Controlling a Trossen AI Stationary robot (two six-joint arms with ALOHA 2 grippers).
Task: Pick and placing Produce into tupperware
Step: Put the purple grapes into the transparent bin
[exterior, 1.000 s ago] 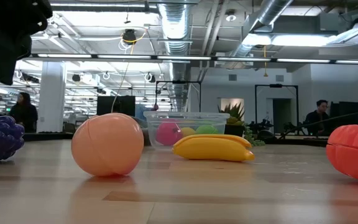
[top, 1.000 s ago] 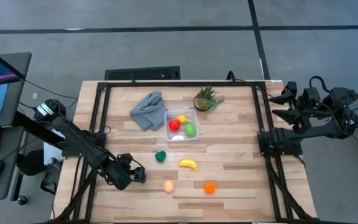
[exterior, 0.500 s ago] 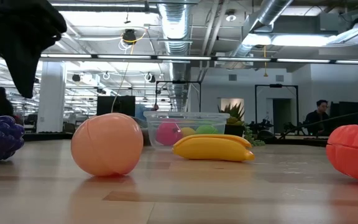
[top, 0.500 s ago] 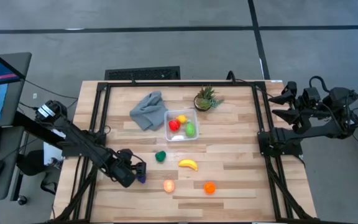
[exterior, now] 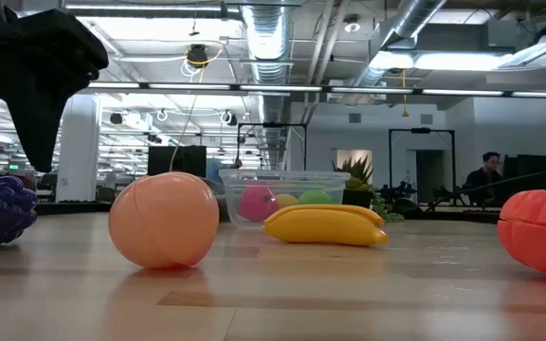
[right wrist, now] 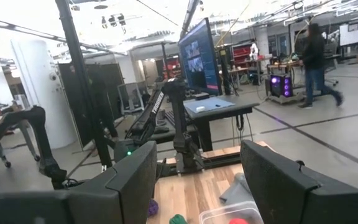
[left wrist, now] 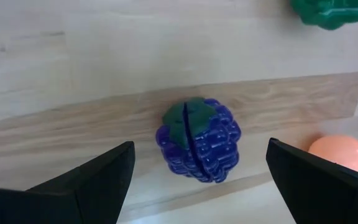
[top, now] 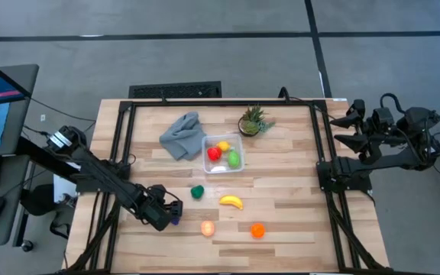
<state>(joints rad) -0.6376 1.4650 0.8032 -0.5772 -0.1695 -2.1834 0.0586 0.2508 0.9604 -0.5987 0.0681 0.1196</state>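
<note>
Down at the front of the wooden table [top: 281, 221], the left gripper [left wrist: 197, 186] hangs over the purple grapes [left wrist: 197, 147] with its two fingers spread wide, one on each side, not touching them. Just beside the grapes sits the round peach fruit [top: 208, 228], and a little way along the same front row is the orange fruit [top: 257, 230]. Next comes the yellow banana [top: 231, 202], lying flat, with the dark green vegetable [top: 197, 192] near it. Farther back is the clear tupperware [top: 208, 163], and inside it are a red fruit [top: 214, 153], a small yellow fruit [top: 223, 145] and a light green fruit [top: 234, 159]. Touching the tupperware's far corner lies a grey cloth [top: 180, 135], and a little spiky potted plant [top: 252, 121] stands near the back edge. Off the table's right side, the right gripper [right wrist: 194, 186] waits with its fingers spread apart.
</note>
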